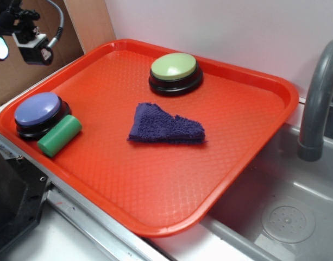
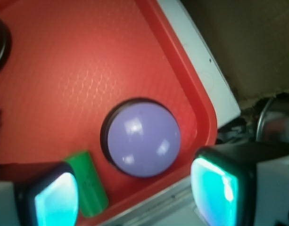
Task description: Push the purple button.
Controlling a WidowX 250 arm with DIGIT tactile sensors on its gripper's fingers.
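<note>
A large orange-red plastic tray with a fine diamond texture covers most of the counter; its right edge hangs over a grey metal sink, and a grey curved faucet pipe stands at the far right. Behind the tray there is a pale wall and a brown wooden board.

On the tray, near its middle, lies a dark purple fuzzy cloth, folded in a rough triangle. Toward the back edge sits a round push button with a light green domed top on a glossy black base, well apart from the cloth.

The purple button — a round push button with a bluish-purple dome on a black base — sits in the left corner of the tray, close to the rim. In the wrist view the same button is seen from above, between the two fingers and a little beyond them, with three bright reflections on its dome. A small green plastic cylinder lies on its side just beside the button, touching or nearly touching the black base.

The gripper hangs above this corner, not touching the button. Its fingers have glowing cyan pads, and the jaws stand wide apart — nothing is between them. In the exterior view only part of the arm with a small camera is seen at the upper left.
</note>
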